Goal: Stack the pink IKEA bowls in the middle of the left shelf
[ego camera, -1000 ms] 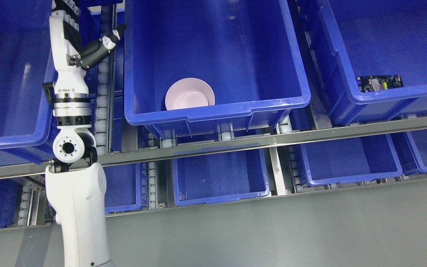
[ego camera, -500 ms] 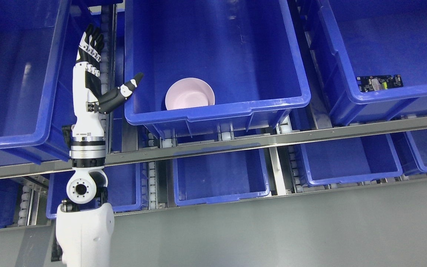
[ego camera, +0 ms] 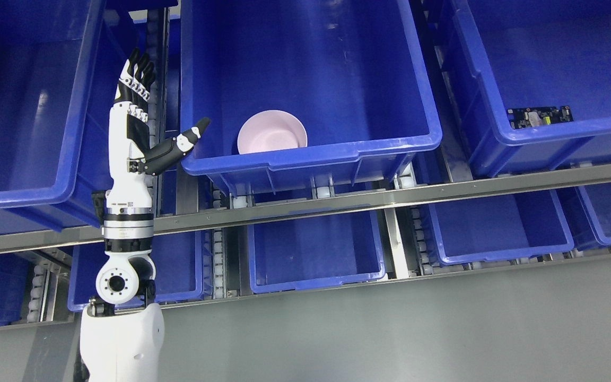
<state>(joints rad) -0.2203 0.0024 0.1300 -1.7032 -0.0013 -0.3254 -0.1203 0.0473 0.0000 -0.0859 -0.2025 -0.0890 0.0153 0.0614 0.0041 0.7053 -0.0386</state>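
A pink bowl (ego camera: 272,132) sits upright in the middle blue bin (ego camera: 311,154), close to the bin's front wall and left of its centre. My left hand (ego camera: 146,114) rises in front of the gap between the left bin and the middle bin, to the left of the bowl. Its fingers (ego camera: 136,71) point straight up and its thumb (ego camera: 189,139) sticks out to the right, close to the middle bin's front left corner. The hand holds nothing. No right arm shows.
A large blue bin (ego camera: 24,180) stands at the left and another (ego camera: 560,130) at the right with a small circuit board (ego camera: 538,115) inside. A metal shelf rail (ego camera: 390,199) runs across. Lower blue bins (ego camera: 313,281) sit beneath, above grey floor.
My left arm has drawn down and back from high beside the left bin, with the fingers now in full view and straight. The whole picture has shifted slightly since half a second ago.
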